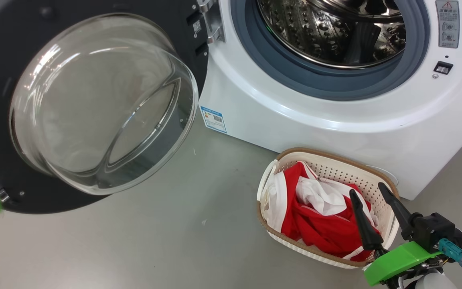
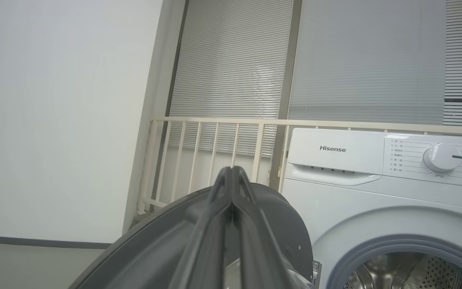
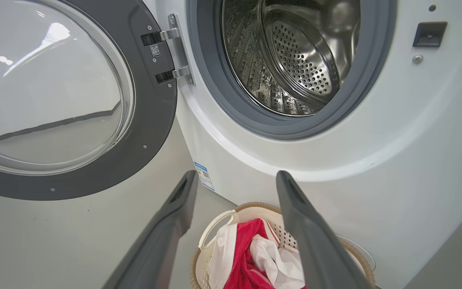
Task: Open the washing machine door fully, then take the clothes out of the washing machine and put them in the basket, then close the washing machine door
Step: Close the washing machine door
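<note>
The large round door, with a wide black rim and a bulging clear glass bowl, is seen swung wide open on its hinge at the left of the big white front-loading washing machine. The perforated steel drum is exposed inside the grey rubber gasket. The red garments with white trim are heaped in the small cream perforated basket with a brown woven-look rim, which is set on the grey floor just beside the machine's front. The right gripper is held over the basket, its two dark fingers spread wide with nothing between them. The left gripper is shown with its fingers pressed together at the tips, in front of the door's dark rim; whether the rim is touched cannot be told. A small blue label is stuck at the machine's lower left corner.
</note>
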Controlling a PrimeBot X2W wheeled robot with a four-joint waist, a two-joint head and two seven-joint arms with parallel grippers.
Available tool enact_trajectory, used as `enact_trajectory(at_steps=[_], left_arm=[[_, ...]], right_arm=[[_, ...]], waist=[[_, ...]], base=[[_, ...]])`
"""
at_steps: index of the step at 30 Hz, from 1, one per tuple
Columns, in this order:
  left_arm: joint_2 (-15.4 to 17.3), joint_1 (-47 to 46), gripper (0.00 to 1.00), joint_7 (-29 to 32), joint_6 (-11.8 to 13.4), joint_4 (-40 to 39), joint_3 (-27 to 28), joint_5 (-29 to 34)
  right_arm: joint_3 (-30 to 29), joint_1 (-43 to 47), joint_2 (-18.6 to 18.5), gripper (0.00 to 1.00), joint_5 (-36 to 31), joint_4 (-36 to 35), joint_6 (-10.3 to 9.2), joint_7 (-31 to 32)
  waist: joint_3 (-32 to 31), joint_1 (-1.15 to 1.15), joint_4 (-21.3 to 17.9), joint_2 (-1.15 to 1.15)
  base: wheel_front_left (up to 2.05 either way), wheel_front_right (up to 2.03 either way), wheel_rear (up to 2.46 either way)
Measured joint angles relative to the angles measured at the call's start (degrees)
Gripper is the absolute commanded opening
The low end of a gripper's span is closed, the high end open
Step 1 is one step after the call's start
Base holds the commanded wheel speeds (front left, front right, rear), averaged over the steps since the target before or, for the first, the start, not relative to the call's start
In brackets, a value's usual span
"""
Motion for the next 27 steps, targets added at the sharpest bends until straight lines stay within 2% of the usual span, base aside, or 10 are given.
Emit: enact_trajectory(at_steps=[6, 13, 14, 17, 22, 27], left_arm=[[6.93, -10.75, 0.0, -0.03, -0.03, 8.1, 3.22, -8.76], [15.66, -19.94, 0.0, 1.81, -0.03, 25.74, 2.47, -22.9], [17.84, -21.86, 0.0, 4.53, -0.03, 30.61, 1.52, -26.43], [20.61, -23.84, 0.0, 8.8, -0.03, 35.99, -0.65, -30.84], [23.25, -26.72, 0.0, 17.03, -0.03, 43.19, -3.44, -37.84], [24.57, -28.89, 0.0, 26.07, -0.03, 48.6, -5.12, -43.67]], right_arm=[[-0.48, -0.01, 0.32, 1.0, -0.9, -0.34, 0.0, 0.0], [-1.12, -0.02, 0.65, 1.0, -1.32, -0.62, 0.0, 0.0], [-1.13, -0.02, 0.76, 1.0, -1.41, -0.6, 0.0, -0.01], [-1.09, -0.02, 0.9, 1.0, -1.67, -0.59, 0.0, -0.01], [-0.74, -0.04, 0.94, 1.0, -2.25, -0.45, 0.0, -0.01], [-0.22, -0.09, 1.0, 1.0, -2.26, -0.3, 0.0, 0.0]], waist=[[1.41, 0.0, 0.06, 0.0], [2.74, 0.0, 0.09, 0.0], [3.09, 0.0, 0.08, 0.0], [3.55, 0.0, 0.08, 0.0], [4.06, 0.0, 0.35, 0.0], [4.2, 0.0, 0.45, 0.0]], base=[[0.0, 0.0, 0.0], [0.0, 0.0, 0.0], [0.0, 0.0, 0.0], [0.0, 0.0, 0.0], [0.0, 0.0, 0.0], [0.0, 0.0, 0.0]])
